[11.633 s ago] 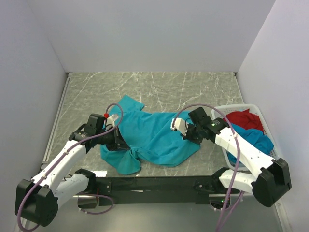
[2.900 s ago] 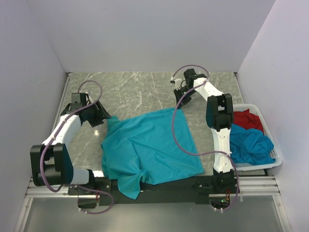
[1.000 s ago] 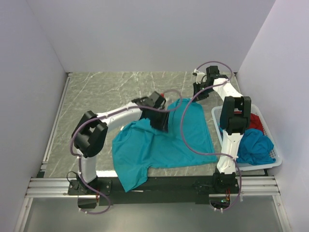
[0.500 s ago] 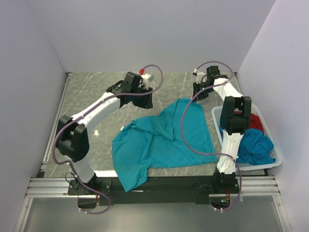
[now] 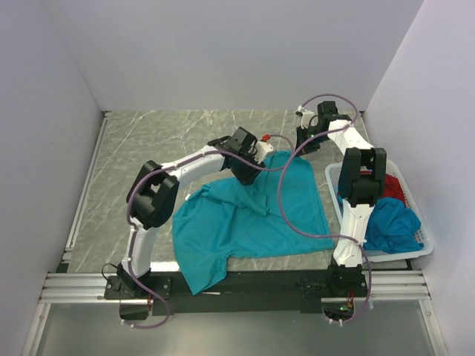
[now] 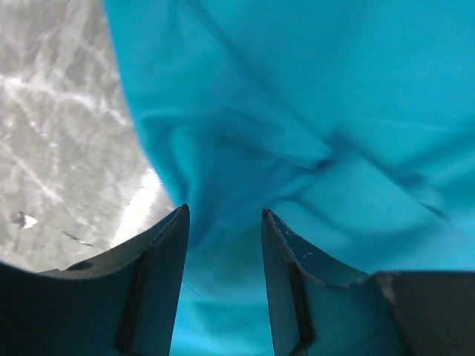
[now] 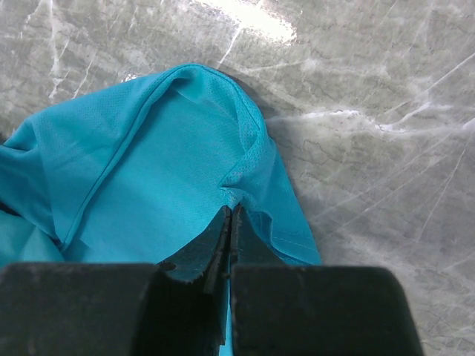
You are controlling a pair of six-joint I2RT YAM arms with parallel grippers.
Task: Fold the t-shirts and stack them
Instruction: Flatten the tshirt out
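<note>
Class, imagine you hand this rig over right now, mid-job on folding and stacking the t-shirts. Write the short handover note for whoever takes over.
Left gripper: jaws open, hovering just above a crease in the teal t-shirt, holding nothing.
Right gripper: shut on the teal t-shirt, pinching its far right corner against the table.
Teal t-shirt: spread on the table, partly gathered and wrinkled, one sleeve hanging over the near edge.
Blue t-shirt and red t-shirt: bunched in the white basket at the right.
Done: no shirt neatly folded, nothing stacked.
Left: flatten and fold the teal one, then fold both others and stack all three.
</note>
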